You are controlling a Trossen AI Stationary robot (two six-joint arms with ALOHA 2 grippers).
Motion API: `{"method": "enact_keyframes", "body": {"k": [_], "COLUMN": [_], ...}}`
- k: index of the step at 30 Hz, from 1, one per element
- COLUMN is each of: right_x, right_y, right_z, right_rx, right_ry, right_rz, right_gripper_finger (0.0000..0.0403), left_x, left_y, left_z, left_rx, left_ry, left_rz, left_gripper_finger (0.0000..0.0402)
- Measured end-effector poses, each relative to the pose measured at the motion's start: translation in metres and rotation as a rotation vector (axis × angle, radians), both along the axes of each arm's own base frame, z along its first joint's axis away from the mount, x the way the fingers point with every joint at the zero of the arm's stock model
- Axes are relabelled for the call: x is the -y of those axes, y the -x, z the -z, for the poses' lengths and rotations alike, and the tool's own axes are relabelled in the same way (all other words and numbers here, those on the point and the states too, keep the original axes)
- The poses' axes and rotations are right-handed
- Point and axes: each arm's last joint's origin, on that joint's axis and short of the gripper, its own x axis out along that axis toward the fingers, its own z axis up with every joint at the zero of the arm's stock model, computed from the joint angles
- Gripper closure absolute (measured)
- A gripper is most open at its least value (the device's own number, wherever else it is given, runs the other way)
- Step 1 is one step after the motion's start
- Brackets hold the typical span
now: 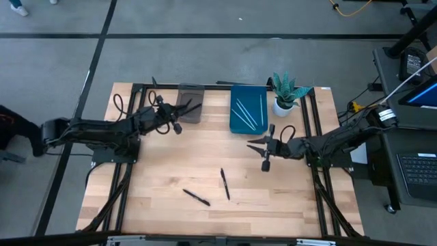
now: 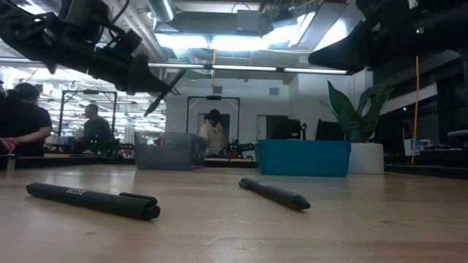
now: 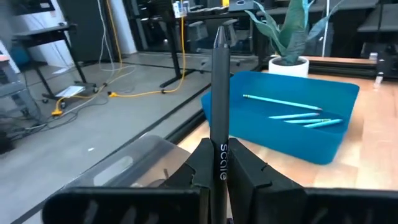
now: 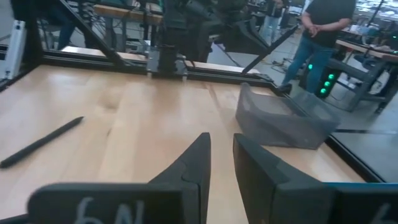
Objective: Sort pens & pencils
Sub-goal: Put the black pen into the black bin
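Observation:
My left gripper (image 1: 171, 115) hovers by the grey tray (image 1: 190, 103) at the far side of the table, shut on a black pen (image 3: 219, 93). Two more black pens lie flat on the wood, one (image 1: 196, 197) nearer the near edge, the other (image 1: 224, 184) just beyond it. The blue tray (image 1: 248, 109) holds four pale teal pencils (image 3: 292, 112). My right gripper (image 1: 251, 145) hangs open and empty above bare wood, near of the blue tray. My left gripper pinches the black pen between its two fingers at the printed stretch of the barrel (image 3: 222, 163). The pen lies along the fingers, and its free end (image 3: 219, 37) sticks out well beyond them. It is lifted clear of the table and tilted, above the grey tray's near side.
A potted plant (image 1: 285, 92) stands at the far right corner beside the blue tray. Black cables (image 1: 119, 106) loop near the left arm. A dark metal frame rims the table. People stand in the room beyond (image 2: 213, 135). Bare wood lies between the two arms.

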Motion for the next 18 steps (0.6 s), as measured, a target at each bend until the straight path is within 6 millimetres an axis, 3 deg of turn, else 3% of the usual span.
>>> {"method": "enact_keyframes", "body": {"k": [11,18], "right_x": [0.023,0.035], "right_y": [-0.003,-0.004], "right_z": [-0.001,-0.004], "right_rx": [-0.001,0.003], "right_ry": [0.016,0.026], "right_rz": [0.103,0.041], "right_gripper_finger": [0.0331,0.0331], "left_x": [-0.027,-0.053], "left_y": [-0.003,-0.014], "left_z": [-0.005,-0.013], "left_rx": [-0.010,-0.161], "left_ry": [0.046,0.143], "left_rz": [0.029,-0.016], "left_gripper_finger": [0.0385,0.0385]}}
